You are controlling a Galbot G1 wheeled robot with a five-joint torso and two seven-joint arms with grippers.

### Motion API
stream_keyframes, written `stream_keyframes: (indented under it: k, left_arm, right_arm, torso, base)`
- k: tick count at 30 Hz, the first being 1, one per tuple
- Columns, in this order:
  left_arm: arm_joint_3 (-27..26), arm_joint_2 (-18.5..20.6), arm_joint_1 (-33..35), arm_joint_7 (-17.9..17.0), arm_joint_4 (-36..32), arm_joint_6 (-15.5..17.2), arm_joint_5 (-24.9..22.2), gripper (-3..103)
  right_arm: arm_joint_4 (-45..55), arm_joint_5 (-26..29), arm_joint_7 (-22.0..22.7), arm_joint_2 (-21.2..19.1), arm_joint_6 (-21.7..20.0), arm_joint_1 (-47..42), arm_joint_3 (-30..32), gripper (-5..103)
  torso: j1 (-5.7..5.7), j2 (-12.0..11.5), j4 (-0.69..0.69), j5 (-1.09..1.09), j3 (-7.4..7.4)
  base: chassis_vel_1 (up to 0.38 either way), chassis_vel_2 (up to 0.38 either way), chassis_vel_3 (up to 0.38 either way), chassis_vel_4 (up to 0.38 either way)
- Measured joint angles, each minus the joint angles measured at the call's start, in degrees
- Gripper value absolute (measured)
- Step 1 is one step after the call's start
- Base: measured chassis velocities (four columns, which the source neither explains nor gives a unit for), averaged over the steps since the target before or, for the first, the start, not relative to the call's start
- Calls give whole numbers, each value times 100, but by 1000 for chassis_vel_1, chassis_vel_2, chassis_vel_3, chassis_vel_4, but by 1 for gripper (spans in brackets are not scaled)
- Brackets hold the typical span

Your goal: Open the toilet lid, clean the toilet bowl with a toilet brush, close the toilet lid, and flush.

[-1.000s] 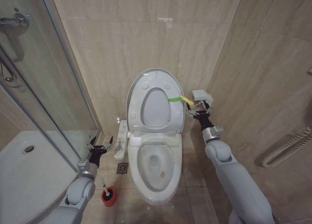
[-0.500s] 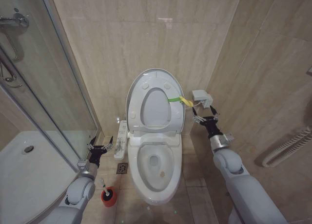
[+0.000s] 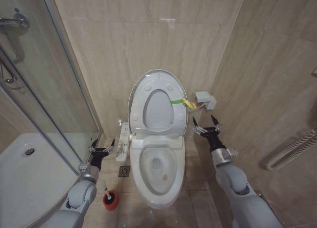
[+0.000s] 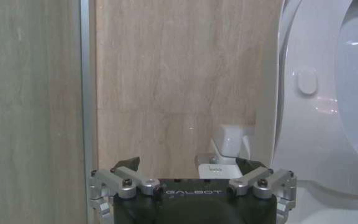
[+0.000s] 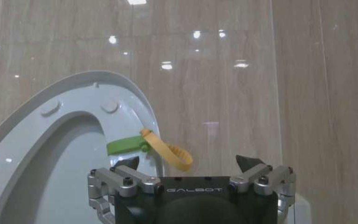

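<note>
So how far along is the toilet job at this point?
Done: the toilet lid stands raised against the wall with the seat, exposing the toilet bowl. In hand: nothing; the right gripper hangs open beside the lid, the left gripper open near the bowl. Left: the toilet brush sits in its red holder on the floor; scrubbing, closing, flushing remain.

The word "GALBOT" stands in pale capitals on the black body of the left gripper [image 4: 193, 175], low between its two finger mounts, in the left wrist view. The same word "GALBOT" stands on the black body of the right gripper [image 5: 191, 170] in the right wrist view. No other writing can be read.
</note>
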Motion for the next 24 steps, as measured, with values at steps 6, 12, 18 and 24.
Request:
stream_keyframes:
  k: [6,12,18,24]
  left_arm:
    - [0,0,0,0,0,0,0,100]
    - [0,0,0,0,0,0,0,100]
    - [0,0,0,0,0,0,0,100]
    - [0,0,0,0,0,0,0,100]
  right_arm:
    - [33,-310,-27,64,72,-236,89,100]
    - [191,-404,-102,101,98,-627,139,100]
    - [335,-424,-100,164,124,-973,167,100]
    - [356,-497,-97,320,227,-1249,196,100]
  torso:
    - [0,0,1,0,0]
    - [1,0,0,0,0]
    - [1,0,0,0,1]
    - [1,0,0,0,1]
  base:
    - [0,0,0,0]
    - [0,0,0,0]
    - [0,0,0,0]
    - [0,0,0,0]
